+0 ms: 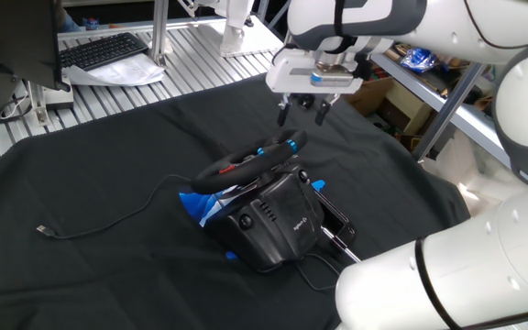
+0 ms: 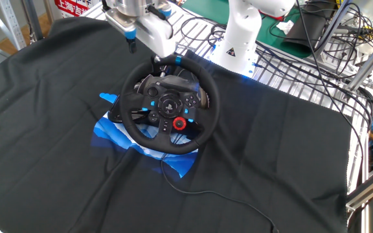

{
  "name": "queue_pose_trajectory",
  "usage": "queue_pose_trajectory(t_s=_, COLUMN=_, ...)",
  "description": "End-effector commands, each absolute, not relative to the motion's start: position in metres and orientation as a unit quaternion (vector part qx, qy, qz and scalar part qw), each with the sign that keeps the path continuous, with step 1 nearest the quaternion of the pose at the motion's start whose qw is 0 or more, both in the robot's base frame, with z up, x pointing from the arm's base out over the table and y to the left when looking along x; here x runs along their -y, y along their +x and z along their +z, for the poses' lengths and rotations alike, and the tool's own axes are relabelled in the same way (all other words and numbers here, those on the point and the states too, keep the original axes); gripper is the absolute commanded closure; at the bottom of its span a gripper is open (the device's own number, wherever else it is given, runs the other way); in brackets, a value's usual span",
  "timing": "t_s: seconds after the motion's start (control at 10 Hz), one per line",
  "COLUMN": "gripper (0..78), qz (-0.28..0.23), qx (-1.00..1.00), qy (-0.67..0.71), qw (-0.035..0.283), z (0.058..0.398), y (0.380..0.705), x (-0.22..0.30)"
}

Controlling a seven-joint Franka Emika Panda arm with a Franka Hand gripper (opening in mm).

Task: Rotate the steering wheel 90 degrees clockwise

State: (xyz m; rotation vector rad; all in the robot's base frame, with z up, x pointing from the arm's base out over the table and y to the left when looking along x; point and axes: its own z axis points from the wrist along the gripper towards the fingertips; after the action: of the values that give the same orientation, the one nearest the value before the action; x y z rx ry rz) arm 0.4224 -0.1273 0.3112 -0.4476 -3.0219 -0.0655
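The steering wheel (image 2: 169, 107) is a black round rim with red and blue hub buttons; its blue stripe (image 2: 177, 59) is at the top of the rim. In one fixed view the wheel (image 1: 246, 165) shows edge-on, tilted on its bulky black base (image 1: 273, 220). My gripper (image 1: 302, 114) hangs just above the far top of the rim, open and empty, not touching it. In the other fixed view the gripper (image 2: 144, 50) is at the rim's upper left, with one fingertip (image 2: 133, 44) visible and the other mostly hidden by the white hand.
Blue plastic (image 2: 109, 129) lies under the base on the black cloth. A thin cable (image 1: 108, 215) runs left; another cable (image 2: 206, 192) trails forward. A keyboard (image 1: 104, 50) sits at the back. A white robot pedestal (image 2: 241, 32) stands behind the wheel.
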Motion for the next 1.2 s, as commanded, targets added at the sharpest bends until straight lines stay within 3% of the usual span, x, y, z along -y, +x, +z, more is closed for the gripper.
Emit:
queue_pose_trajectory(t_s=0.1, gripper=0.1, qz=-0.114, qx=0.873, qy=-0.465, qw=0.092, z=0.310, y=0.425, x=0.132)
queue_pose_trajectory(t_s=1.2, gripper=0.1, qz=-0.147, qx=0.863, qy=-0.473, qw=0.103, z=0.291, y=0.429, x=0.128)
